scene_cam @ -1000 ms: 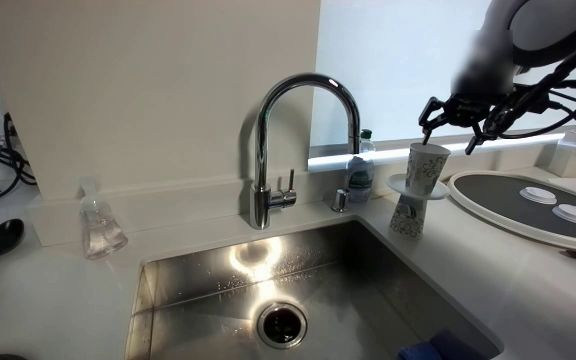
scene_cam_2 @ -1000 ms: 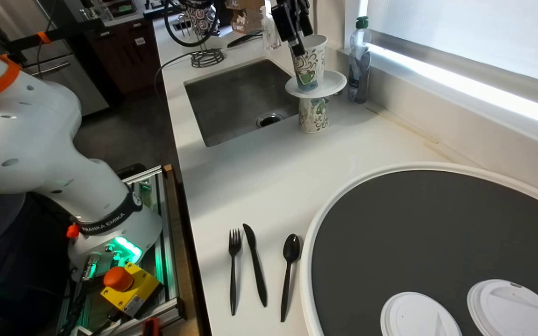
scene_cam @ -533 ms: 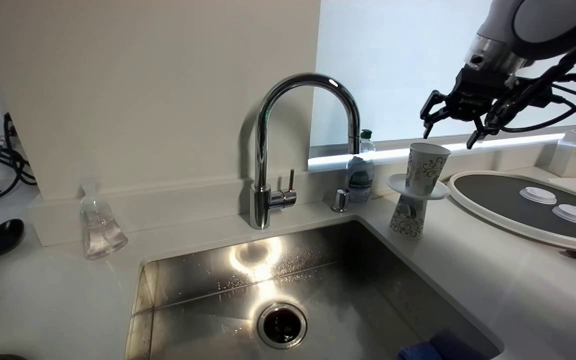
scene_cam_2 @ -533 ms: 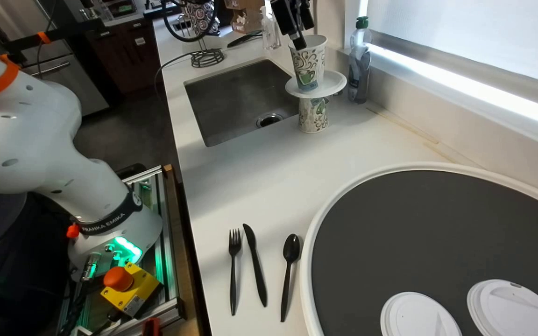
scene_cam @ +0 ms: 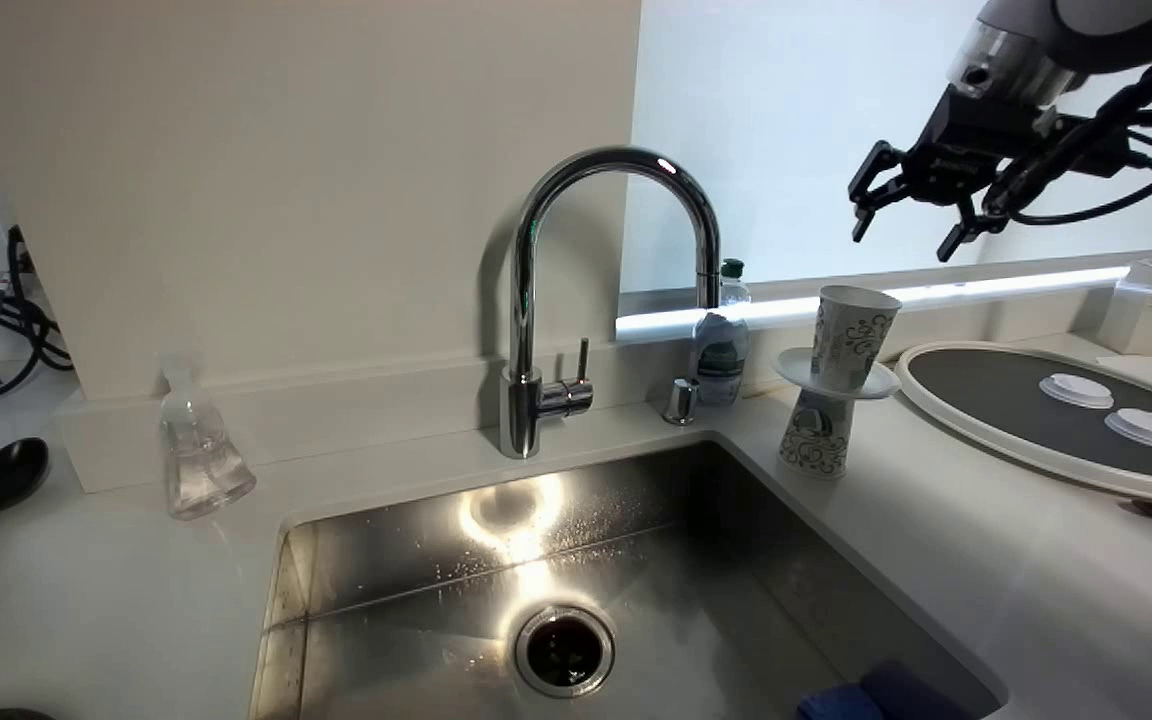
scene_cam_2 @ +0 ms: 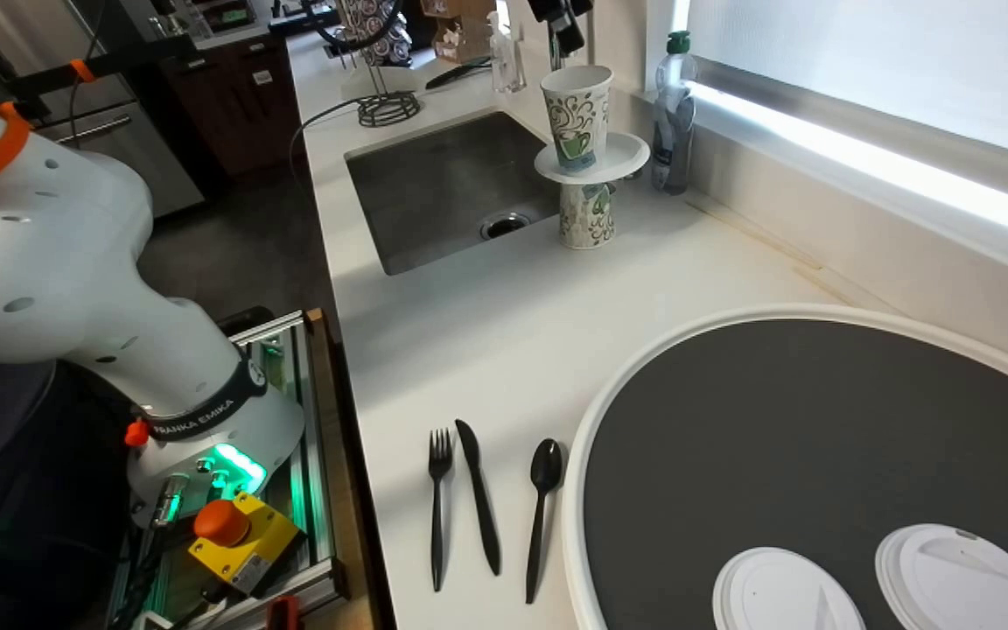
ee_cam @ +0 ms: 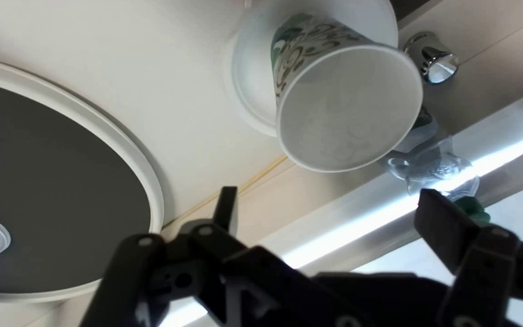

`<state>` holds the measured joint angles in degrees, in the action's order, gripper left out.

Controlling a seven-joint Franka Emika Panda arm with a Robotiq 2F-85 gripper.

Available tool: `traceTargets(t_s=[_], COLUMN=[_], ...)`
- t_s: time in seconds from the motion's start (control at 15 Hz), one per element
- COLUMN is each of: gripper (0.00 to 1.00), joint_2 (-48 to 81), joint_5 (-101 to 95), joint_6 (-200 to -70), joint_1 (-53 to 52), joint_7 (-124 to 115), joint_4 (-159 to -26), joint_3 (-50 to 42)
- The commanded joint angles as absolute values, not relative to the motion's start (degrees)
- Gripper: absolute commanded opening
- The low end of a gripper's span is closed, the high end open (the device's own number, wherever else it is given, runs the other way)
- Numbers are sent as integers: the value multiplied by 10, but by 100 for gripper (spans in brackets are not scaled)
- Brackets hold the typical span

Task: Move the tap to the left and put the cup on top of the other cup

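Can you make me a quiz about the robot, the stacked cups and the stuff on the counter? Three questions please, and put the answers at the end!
1. What sits between the upper paper cup and the lower paper cup? a) a soap bottle, b) a white plate, c) a cable.

2. True or false: the gripper is open and does not touch the upper paper cup.

3. Fill in the blank: in an exterior view, a black fork, a black ____ and a black spoon lie on the white counter.

Key: 1. b; 2. true; 3. knife.
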<state>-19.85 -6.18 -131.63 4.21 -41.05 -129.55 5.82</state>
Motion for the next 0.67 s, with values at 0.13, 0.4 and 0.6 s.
traceTargets(t_s=[0.13,0.4,0.6], gripper=[100,100,100], joint_2=[-225,-245,-264], joint_5=[-28,0,11], joint_6=[-1278,-1223,-1190], joint_1=[22,9,2], joint_7=[-292,-195,-143], joint_4=[-1286,-1280,-1275], joint_3=[43,34,27])
